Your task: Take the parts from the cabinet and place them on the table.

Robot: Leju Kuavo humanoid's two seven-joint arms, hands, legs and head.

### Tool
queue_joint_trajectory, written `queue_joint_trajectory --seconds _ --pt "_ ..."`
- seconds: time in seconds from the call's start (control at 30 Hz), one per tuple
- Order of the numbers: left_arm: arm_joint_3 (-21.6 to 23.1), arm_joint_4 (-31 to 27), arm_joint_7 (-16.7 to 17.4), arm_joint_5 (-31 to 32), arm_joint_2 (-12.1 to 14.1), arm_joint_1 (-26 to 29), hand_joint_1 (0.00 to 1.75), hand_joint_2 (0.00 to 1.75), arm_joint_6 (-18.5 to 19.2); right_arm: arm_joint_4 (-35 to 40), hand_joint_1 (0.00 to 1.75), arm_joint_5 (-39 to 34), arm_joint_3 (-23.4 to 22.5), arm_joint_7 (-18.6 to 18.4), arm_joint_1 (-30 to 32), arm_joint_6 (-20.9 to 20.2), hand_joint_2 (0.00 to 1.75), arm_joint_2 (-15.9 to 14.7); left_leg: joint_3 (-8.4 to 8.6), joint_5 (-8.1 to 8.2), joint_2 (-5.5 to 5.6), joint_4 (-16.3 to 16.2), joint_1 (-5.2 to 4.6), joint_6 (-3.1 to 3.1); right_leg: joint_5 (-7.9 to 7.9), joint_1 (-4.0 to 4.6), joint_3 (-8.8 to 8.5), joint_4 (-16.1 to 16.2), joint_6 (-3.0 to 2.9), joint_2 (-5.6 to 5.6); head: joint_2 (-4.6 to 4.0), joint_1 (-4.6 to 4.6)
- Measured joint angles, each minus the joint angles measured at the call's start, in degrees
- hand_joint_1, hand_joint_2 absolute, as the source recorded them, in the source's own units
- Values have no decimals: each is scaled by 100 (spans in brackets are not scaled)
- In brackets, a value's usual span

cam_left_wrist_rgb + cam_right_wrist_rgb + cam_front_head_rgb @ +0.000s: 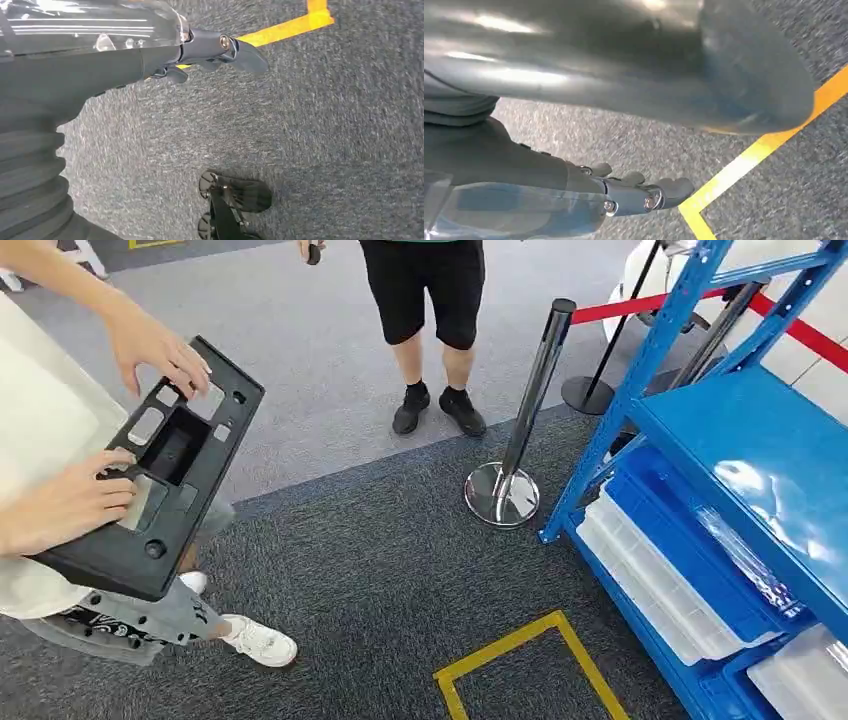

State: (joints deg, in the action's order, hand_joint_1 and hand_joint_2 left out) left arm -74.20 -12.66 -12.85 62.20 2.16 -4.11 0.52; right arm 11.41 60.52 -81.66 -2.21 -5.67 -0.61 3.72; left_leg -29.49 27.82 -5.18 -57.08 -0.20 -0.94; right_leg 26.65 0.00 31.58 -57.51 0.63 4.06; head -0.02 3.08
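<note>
A person's hands (70, 500) hold the black part (160, 475) up in the air at the left, well apart from the blue cabinet (740, 450) on the right. White bins (650, 580) sit on its low shelf. The left hand (210, 52) hangs over the grey carpet (380, 570), holding nothing, fingers loose. The right hand (634, 192) looks the same, though its view is blurry. Yellow tape (520, 645) marks the carpet.
</note>
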Motion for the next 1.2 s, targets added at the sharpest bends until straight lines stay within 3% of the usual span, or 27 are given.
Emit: queue_joint_trajectory --seconds 0.1,0.13,0.17,0.2,0.27,0.3,0.33,0.37,0.4,0.43,0.47,0.5,0.6,0.63,0.67,0.7,0.73,0.8,0.83,0.87,0.93,0.97,1.0,1.1,1.13,1.17,1.2 --pt "4 0 35 37 -9 -44 0 175 -15 0 0 -11 0 -2 15 2 0 0 58 17 -172 17 2 87 -7 14 33 19 -80 -172 0 0" --pt "7 0 48 72 -13 -52 0 175 -13 0 0 -20 2 -15 12 4 0 7 48 73 -87 -33 36 130 -46 -38 -13 72 -124 -233 0 0" --pt "11 0 48 92 -26 -51 0 175 -2 0 0 -26 0 -31 7 9 0 22 -18 217 189 -223 46 162 -56 -40 -13 76 -158 -280 0 2" --pt "11 0 59 98 -37 -43 0 175 -2 0 0 -26 0 -53 -1 13 0 22 -190 445 345 -597 59 177 -68 -36 -1 74 -188 -331 0 4" --pt "11 0 103 103 -50 -16 0 175 -7 0 0 -26 0 -57 -8 11 0 31 -665 860 456 -1581 69 209 -79 -20 23 67 -205 -483 0 2" --pt "9 0 125 103 -66 -13 0 175 -13 0 0 -26 0 -57 -5 11 0 31 -823 894 462 -1866 72 212 -80 -16 28 58 -204 -562 0 2" --pt "11 0 144 103 -90 -15 0 175 -15 0 0 -26 0 -57 0 11 0 31 -835 771 462 -1830 76 207 -79 -16 25 52 -203 -632 0 2" --pt "11 0 155 107 -123 -20 0 175 -15 0 0 -26 0 -57 2 9 0 33 -733 565 466 -1566 78 199 -78 -16 18 44 -202 -696 0 2" --pt "11 0 173 118 -160 -24 0 175 -15 0 0 -31 0 -57 0 9 0 42 -523 271 489 -1069 82 185 -76 -18 11 37 -192 -775 0 2" --pt "11 0 195 137 -203 -27 0 175 -15 0 0 -33 0 -63 -3 0 0 66 -269 -11 588 -506 90 163 -71 -21 3 27 -176 -847 0 2" --pt "13 0 205 146 -229 -25 0 175 -9 -2 0 -33 0 -68 -2 0 0 100 -122 -74 921 -125 101 132 -71 -33 23 18 -157 -897 0 2" --pt "15 4 210 164 -278 -29 0 175 -2 -4 0 -33 0 -70 -24 0 0 116 -113 -61 950 -49 98 123 -71 -6 54 -16 -106 -969 0 2" --pt "42 4 230 197 -359 -55 0 175 0 -11 0 -24 2 -85 8 -28 0 192 -105 -88 805 -53 48 37 -122 -64 108 21 21 -1113 0 2" --pt "57 7 225 197 -394 -71 0 175 4 -11 0 -17 2 -90 9 -35 0 192 -97 -142 727 20 118 -26 -109 -41 109 -6 60 -1106 0 2" --pt "66 7 217 195 -411 -91 0 175 2 -13 0 -4 2 -98 2 -70 0 203 -88 -158 652 49 104 -70 10 -29 177 -149 57 -815 0 0" --pt "72 7 199 190 -415 -87 0 175 -2 -15 0 7 9 -109 -13 -98 0 234 -94 -166 594 51 101 -100 243 -33 349 -487 64 -620 0 0" --pt "81 7 199 186 -415 -68 0 175 -4 -15 0 13 20 -111 -24 -103 0 247 -102 -163 510 50 91 -102 487 -43 577 -954 83 -523 0 -2" --pt "92 7 199 170 -415 -50 0 175 -20 -15 0 15 28 -111 -28 -103 0 264 -121 -156 351 46 75 -106 765 -78 965 -1750 123 -463 0 0" --pt "92 7 199 155 -413 -55 0 175 -28 -15 0 13 31 -111 -21 -101 0 264 -122 -153 291 45 76 -100 708 -92 974 -1786 139 -448 0 -2" --pt "92 7 199 149 -413 -59 0 175 -35 -15 0 13 31 -111 -10 -94 0 264 -118 -146 233 43 78 -90 538 -102 841 -1550 151 -424 0 -2" --pt "94 7 199 136 -413 -61 0 175 -35 -13 0 13 33 -111 -7 -90 0 258 -91 -124 128 36 82 -57 82 -116 278 -540 143 -281 0 -2" --pt "94 7 199 136 -415 -60 0 175 -33 -13 0 13 35 -111 -17 -87 0 249 -68 -110 81 25 76 -31 -38 -105 -5 -74 114 -33 0 -2" --pt "94 7 197 135 -413 -58 0 175 -33 -13 0 9 35 -109 -35 -90 0 247 -59 -75 33 2 35 20 3 -65 -20 7 70 39 0 0" --pt "107 7 182 146 -413 -85 0 175 -28 -13 0 -9 35 -109 -21 -87 0 240 -16 -81 -95 26 55 122 -13 -19 27 0 -22 -159 0 0" --pt "114 7 175 155 -413 -107 0 175 -28 -13 0 -11 35 -112 -21 -85 0 238 5 -66 -142 26 57 168 -45 -51 21 51 -74 -222 0 0" --pt "120 7 164 168 -409 -119 0 175 -28 -13 0 -22 33 -109 -16 -85 0 238 -20 3 99 -58 99 215 -81 -80 -15 84 -106 -266 0 0" --pt "122 7 142 186 -413 -116 0 175 -26 -13 0 -37 33 -109 -24 -85 0 236 -127 210 317 -315 101 223 -89 -85 -8 89 -150 -310 0 0"
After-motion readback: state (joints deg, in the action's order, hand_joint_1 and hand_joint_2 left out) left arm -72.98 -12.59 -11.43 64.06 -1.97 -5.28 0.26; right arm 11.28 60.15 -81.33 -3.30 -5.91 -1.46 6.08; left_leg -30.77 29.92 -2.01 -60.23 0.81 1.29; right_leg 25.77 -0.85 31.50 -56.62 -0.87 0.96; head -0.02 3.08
